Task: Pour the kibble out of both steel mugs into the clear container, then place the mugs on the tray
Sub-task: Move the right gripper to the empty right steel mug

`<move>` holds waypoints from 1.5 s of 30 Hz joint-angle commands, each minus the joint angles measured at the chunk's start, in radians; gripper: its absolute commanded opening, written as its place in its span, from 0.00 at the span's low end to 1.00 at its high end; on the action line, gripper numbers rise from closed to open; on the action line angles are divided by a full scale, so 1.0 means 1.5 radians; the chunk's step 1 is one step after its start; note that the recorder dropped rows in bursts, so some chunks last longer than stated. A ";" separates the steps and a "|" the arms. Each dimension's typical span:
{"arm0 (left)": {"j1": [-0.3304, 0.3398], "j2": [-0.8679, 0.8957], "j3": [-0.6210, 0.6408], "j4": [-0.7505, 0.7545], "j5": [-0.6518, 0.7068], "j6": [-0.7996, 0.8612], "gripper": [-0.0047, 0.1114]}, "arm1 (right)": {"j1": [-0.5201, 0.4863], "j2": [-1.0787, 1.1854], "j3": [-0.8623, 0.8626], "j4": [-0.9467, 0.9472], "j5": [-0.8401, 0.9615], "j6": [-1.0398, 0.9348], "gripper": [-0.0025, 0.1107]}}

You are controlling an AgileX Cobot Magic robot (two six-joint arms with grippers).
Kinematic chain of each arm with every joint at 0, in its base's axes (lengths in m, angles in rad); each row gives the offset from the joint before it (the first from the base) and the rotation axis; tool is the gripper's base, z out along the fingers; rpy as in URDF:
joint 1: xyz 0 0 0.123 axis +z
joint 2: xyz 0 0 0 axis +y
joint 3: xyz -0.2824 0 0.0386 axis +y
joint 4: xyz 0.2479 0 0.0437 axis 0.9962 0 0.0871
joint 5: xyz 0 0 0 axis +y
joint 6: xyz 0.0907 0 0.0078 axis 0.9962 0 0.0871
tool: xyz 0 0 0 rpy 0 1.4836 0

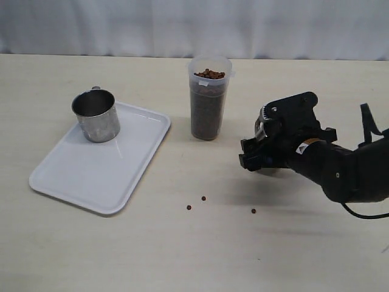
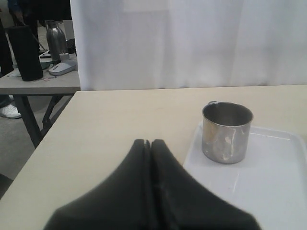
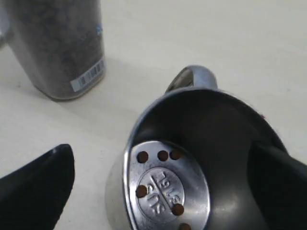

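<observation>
One steel mug [image 1: 96, 115] stands upright and empty at the far end of the white tray [image 1: 91, 176]; the left wrist view shows this mug [image 2: 226, 132] on the tray [image 2: 259, 182] too. The clear container [image 1: 208, 100] stands mid-table, filled with kibble [image 1: 208, 74] nearly to the rim. My right gripper [image 1: 254, 158] is low, right of the container. It is open wide around the second steel mug [image 3: 211, 120], which holds several pellets [image 3: 142, 156]. One finger [image 3: 38, 191] stands clear of the mug's wall. My left gripper [image 2: 151, 142] is shut and empty, short of the tray.
Three loose pellets [image 1: 203, 198] lie on the table in front of the container. The container's labelled base [image 3: 62, 62] is close beside the second mug. Beyond the table's far left edge stands another table with a flask [image 2: 56, 38].
</observation>
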 commanded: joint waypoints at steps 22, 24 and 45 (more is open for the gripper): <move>-0.001 -0.001 0.002 -0.002 -0.002 0.001 0.04 | 0.000 0.046 -0.025 0.030 0.031 -0.018 0.30; -0.001 -0.001 0.002 -0.002 -0.002 0.001 0.04 | 0.000 0.046 -0.025 0.030 0.031 -0.018 0.19; -0.001 -0.001 0.002 -0.002 -0.002 0.001 0.04 | 0.000 -0.054 -0.025 0.030 0.202 -0.060 0.06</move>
